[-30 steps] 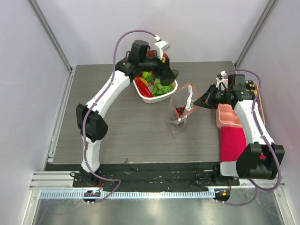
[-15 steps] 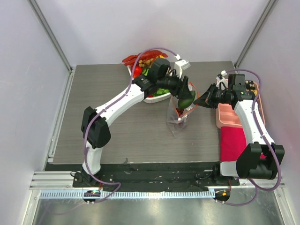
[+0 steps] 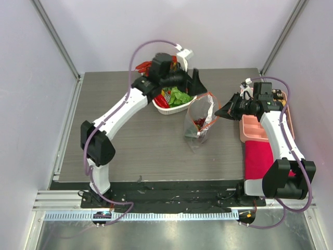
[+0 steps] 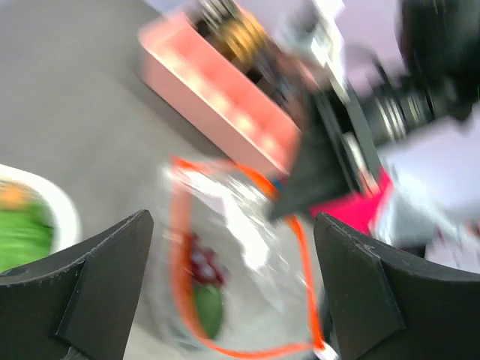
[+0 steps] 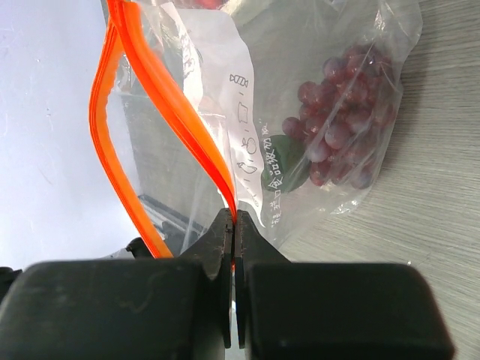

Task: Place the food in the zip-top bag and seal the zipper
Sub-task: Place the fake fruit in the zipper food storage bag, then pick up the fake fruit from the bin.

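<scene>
Food for the next pick is heaped in the white basket, which lies just beside the left gripper at about its eight o'clock in the top view, so that arm is judged much the nearer. Its jaws are spread wide and nothing is held between them. At about the left gripper's six o'clock the zip-top bag is held upright with its mouth gaping upward, purple grapes and a green avocado already inside, and its orange zipper is pinched at the three o'clock edge by the fully closed right gripper.
</scene>
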Robot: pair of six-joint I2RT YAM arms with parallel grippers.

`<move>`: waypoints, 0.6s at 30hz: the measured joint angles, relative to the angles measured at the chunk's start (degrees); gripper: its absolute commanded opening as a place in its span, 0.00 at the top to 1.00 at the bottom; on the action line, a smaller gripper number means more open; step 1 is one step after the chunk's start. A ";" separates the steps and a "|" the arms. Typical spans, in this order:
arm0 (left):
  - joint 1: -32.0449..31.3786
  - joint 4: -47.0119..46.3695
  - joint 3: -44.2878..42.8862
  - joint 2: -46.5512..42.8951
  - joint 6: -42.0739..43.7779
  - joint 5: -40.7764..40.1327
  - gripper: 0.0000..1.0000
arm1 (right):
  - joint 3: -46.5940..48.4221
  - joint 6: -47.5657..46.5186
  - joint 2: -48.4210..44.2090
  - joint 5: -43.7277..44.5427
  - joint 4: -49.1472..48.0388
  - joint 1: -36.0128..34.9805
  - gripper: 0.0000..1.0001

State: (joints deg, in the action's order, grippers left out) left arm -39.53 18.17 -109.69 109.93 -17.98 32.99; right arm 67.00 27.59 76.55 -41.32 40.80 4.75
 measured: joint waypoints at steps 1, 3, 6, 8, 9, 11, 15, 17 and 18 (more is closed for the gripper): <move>1.36 -1.44 -0.92 -0.07 -1.29 -1.16 0.12 | 0.00 -0.02 0.00 -0.02 0.00 0.00 0.99; 4.39 -3.28 -2.38 -0.04 -3.32 -4.39 0.12 | 0.00 -0.04 0.00 -0.04 0.00 0.00 0.99; 8.15 -4.24 -5.55 1.79 -5.40 -9.16 0.16 | 0.00 -0.07 0.00 -0.02 -0.02 0.00 0.99; 9.86 -4.61 -9.53 5.09 -6.05 -12.72 0.19 | 0.00 -0.13 0.00 0.02 0.00 0.00 0.99; 10.16 -4.81 -10.73 6.51 -6.16 -14.34 0.21 | 0.00 -0.24 0.00 0.02 -0.02 0.00 0.99; 10.27 -5.18 -12.02 9.53 -6.27 -17.97 0.25 | 0.00 -0.31 0.00 0.04 0.00 0.00 0.99; 9.90 -5.38 -11.23 14.56 -7.10 -23.58 0.27 | 0.07 -0.59 0.00 0.09 0.09 0.00 0.99; 9.88 -5.35 -10.32 16.55 -7.41 -25.49 0.27 | 0.31 -0.90 0.00 0.09 0.33 0.00 0.99; 9.88 -5.33 -10.19 17.40 -7.43 -26.10 0.28 | 0.42 -1.03 0.00 0.09 0.44 0.00 0.99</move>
State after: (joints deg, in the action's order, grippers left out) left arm -29.65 12.84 -119.87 127.33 -25.41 6.90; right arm 67.42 26.57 76.55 -41.23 41.23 4.75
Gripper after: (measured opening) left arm 0.729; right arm 0.024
